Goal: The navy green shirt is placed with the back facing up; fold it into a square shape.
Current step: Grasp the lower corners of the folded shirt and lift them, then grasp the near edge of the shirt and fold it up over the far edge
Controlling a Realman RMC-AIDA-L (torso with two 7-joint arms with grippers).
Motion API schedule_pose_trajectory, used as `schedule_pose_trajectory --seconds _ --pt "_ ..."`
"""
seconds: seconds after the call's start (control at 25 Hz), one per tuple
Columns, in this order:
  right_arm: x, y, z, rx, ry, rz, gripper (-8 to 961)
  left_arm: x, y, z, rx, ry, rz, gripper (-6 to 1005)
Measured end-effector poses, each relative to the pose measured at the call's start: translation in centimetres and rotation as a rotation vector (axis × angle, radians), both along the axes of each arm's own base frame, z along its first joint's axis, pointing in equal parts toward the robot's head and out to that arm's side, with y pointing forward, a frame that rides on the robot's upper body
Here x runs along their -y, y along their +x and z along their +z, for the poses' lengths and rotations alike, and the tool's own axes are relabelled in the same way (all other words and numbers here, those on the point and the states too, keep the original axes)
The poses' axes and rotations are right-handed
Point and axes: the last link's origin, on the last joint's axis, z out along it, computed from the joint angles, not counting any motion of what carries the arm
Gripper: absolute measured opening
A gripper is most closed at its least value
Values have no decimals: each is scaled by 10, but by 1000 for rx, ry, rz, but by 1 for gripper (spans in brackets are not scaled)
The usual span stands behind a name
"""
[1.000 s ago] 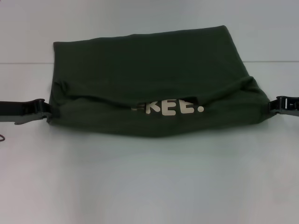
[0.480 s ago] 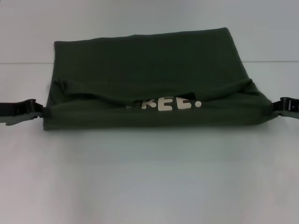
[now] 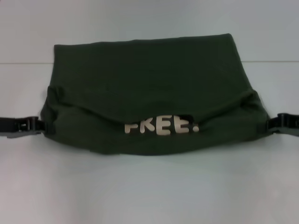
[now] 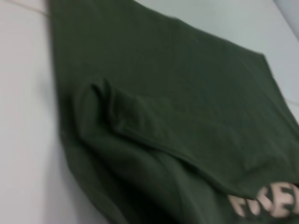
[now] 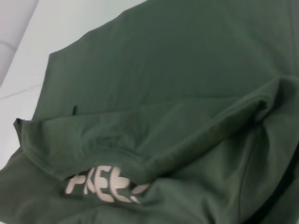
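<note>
The navy green shirt point(image 3: 145, 79) lies across the white table, its far part flat and plain. Its near part is raised and sags in the middle, where cream letters "FREE." point(image 3: 161, 127) peek out under an overhanging fold. My left gripper point(image 3: 43, 126) is shut on the shirt's near left corner and my right gripper point(image 3: 270, 125) on its near right corner. The left wrist view shows the shirt point(image 4: 187, 93) with a bunched fold and part of the letters point(image 4: 275, 205). In the right wrist view the shirt point(image 5: 187, 70) fills the picture, with the letters point(image 5: 103, 186) under the fold.
The white table point(image 3: 149, 186) stretches bare between the shirt and me. A pale line point(image 3: 23, 62) runs across the table under the shirt's far part.
Both grippers have moved nearer to me with the shirt's corners. The near part, taut half a second ago, now sags in the middle, and more of the letters show.
</note>
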Motion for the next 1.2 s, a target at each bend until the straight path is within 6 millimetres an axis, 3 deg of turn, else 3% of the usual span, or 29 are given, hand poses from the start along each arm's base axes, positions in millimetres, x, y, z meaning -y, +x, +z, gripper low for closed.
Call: schedule_pose_trajectory --seconds 0.32,0.56,0.84,1.2 --pt "36 2 -4 -109 -156 -17 45 37 -3 11 48 -103 -26 1" --pt "74 18 1 -180 -243 -70 45 63 -10 17 83 -178 -35 1" --pt "102 31 6 -212 -295 -103 45 99 -15 19 118 -290 -22 1" --pt "132 34 7 -286 -337 -68 44 119 -12 19 170 -357 -73 1"
